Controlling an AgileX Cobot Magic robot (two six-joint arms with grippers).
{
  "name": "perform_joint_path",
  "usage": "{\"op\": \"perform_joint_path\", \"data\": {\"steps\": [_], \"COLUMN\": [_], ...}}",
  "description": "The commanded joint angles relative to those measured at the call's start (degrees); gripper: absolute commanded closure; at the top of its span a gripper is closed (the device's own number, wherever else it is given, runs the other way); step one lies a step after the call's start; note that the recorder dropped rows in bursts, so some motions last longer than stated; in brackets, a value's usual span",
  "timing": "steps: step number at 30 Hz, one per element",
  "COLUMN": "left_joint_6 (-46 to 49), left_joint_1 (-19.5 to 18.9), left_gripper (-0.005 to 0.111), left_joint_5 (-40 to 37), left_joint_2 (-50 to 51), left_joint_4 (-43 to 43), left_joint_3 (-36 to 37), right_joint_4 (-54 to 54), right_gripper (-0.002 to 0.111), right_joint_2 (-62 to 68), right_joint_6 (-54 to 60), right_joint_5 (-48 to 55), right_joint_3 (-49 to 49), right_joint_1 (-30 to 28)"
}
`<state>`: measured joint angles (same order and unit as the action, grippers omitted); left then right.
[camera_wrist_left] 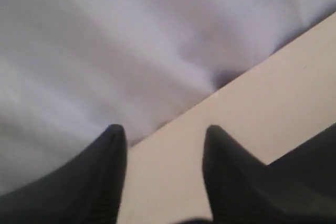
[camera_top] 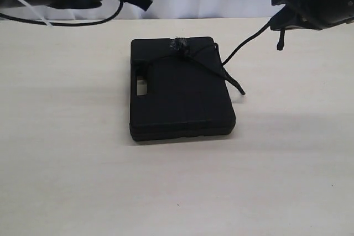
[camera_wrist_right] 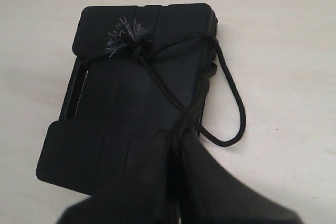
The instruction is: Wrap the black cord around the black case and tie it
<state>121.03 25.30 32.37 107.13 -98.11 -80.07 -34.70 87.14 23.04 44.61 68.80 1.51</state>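
The black cord (camera_wrist_right: 156,80), knotted across the far end of the black case (camera_top: 182,95), slants up and right from there into the right gripper (camera_wrist_right: 176,135), which is clenched on it (the left gripper (camera_wrist_left: 163,129), released and empty, hangs up left of the case), so tightening likely means pulling rightward.

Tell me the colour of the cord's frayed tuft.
Grey-black tuft; right wrist view shows it best.

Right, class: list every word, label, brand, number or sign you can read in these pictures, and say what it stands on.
None can be read.
The black case shows only plain moulded panels; a tiny pale speck on its lid is too small to tell.
The black cord and the table bear no text.
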Motion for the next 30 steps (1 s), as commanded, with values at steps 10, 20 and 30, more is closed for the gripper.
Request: {"op": "perform_joint_path", "data": {"steps": [10,20,30], "left_joint_6": [1.8,-6.3,-117.4], "left_joint_1": [4.2,1.4,-12.0], "left_gripper": [0.107,0.107,0.107], "left_joint_5": [-0.3,-43.4,-68.6], "left_joint_2": [0.7,-3.6,-0.5], "left_joint_4": [-1.8,-1.8,91.5], "left_joint_3": [2.1,6.8,-1.4], "right_joint_4": [0.4,0.4,0.4], "right_gripper": [0.104,0.104,0.104], "right_joint_2": [-0.6,-0.6,-0.6], "right_joint_6": [1.7,3.3,3.3], "right_joint_5": [-0.6,-0.5,1.3], "right_joint_3": [0.5,0.5,0.5], "right_joint_1": [-0.4,0.0,0.0]}}
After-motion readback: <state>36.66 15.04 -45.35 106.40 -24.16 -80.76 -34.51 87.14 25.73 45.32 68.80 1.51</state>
